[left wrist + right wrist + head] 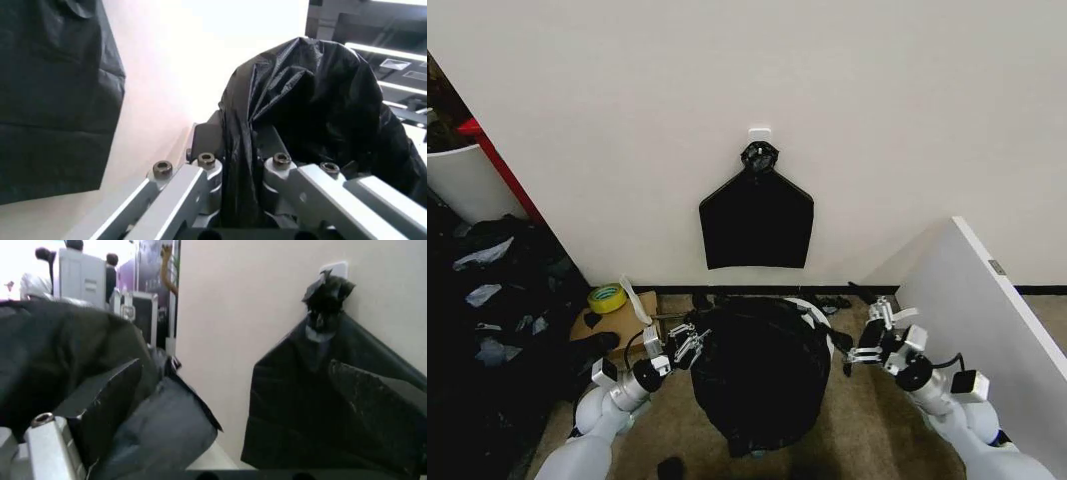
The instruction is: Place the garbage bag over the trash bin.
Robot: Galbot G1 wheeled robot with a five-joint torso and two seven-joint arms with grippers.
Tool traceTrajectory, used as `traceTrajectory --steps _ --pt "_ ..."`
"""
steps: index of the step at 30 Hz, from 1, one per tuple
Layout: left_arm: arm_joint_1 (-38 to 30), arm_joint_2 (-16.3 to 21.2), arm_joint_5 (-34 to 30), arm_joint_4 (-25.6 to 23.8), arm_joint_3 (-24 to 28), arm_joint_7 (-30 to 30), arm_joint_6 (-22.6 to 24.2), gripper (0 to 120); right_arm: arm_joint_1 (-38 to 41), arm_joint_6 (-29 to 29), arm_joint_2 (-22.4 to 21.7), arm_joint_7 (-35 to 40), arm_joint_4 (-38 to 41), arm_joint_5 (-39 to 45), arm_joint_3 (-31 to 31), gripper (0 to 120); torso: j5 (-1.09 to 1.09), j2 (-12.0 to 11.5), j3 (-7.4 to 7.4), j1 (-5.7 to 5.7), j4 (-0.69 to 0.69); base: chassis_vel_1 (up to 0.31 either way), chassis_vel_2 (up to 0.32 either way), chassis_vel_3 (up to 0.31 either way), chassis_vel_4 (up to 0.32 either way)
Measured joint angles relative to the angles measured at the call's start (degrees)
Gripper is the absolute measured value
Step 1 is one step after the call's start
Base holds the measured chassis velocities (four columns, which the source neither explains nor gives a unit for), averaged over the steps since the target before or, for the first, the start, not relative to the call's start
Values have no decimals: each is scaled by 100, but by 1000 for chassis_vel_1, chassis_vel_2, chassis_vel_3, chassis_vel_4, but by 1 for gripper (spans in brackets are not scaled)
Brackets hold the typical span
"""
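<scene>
Left pincer (pixel 689 343) pinching crinkled glossy garbage bag (pixel 757 375).

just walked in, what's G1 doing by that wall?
It is fitting the garbage bag over the trash bin on the floor below the bundle of black bags hanging on the wall. The bag already drapes over most of the bin; a strip of white rim shows at the back right. The left gripper is at the bag's left edge, with plastic running between its fingers. The right gripper is at the bin's right side, fingers spread.
</scene>
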Motion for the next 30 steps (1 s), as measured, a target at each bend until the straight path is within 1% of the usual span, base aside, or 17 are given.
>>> traceTrajectory --steps 8,12,14,16,19,20,21,22,23,24,25,26,29,30 --pt "41 8 2 -49 -53 186 5 5 -43 29 24 461 32 -545 -37 100 0 0 0 0 0 0 0 0 0" --pt "56 9 22 -74 -86 265 26 5 -41 47 20 1055 -3 -912 -33 100 1 0 0 0 0 0 0 0 0" --pt "58 11 47 -74 -94 268 27 5 -40 46 10 1265 5 -969 -36 100 1 0 0 0 0 0 0 0 0" --pt "58 9 75 -74 -98 250 18 5 -39 46 2 1297 22 -926 -42 100 1 0 0 0 0 0 0 0 0" --pt "59 -1 136 -74 -97 135 -33 5 -38 48 -10 1049 72 -447 -59 100 1 0 0 0 0 0 0 0 0" --pt "68 -8 157 -88 -83 16 -61 5 -22 46 -15 757 86 -68 -59 100 1 0 0 0 0 0 0 0 0" --pt "69 -9 159 -90 -82 5 -63 5 -20 46 -15 733 87 -44 -59 100 1 0 0 0 -1 0 0 0 0" --pt "97 -30 237 -143 -46 -304 -108 5 46 8 -17 290 90 624 -41 100 1 0 0 0 0 0 0 0 0" --pt "97 -30 237 -143 -46 -304 -108 5 46 8 -17 290 90 624 -41 100 1 0 0 0 0 0 0 0 0" --pt "123 -45 307 -193 -20 -532 -119 5 86 -26 -17 185 90 921 -23 100 1 0 0 0 0 0 0 0 0" --pt "128 -47 320 -202 -15 -575 -121 5 96 -39 -17 165 90 1010 -17 100 1 0 0 0 0 0 0 0 0" --pt "178 -62 417 -293 33 -978 -117 5 143 -99 -17 109 90 1341 9 100 0 0 0 0 0 0 0 0 0" --pt "259 -80 446 -433 129 -1442 -36 5 209 -211 -16 52 28 1609 78 100 0 0 0 0 0 0 0 0 0" --pt "259 -80 446 -433 129 -1442 -36 5 209 -211 -16 52 28 1609 78 100 0 0 0 0 0 0 0 0 0"
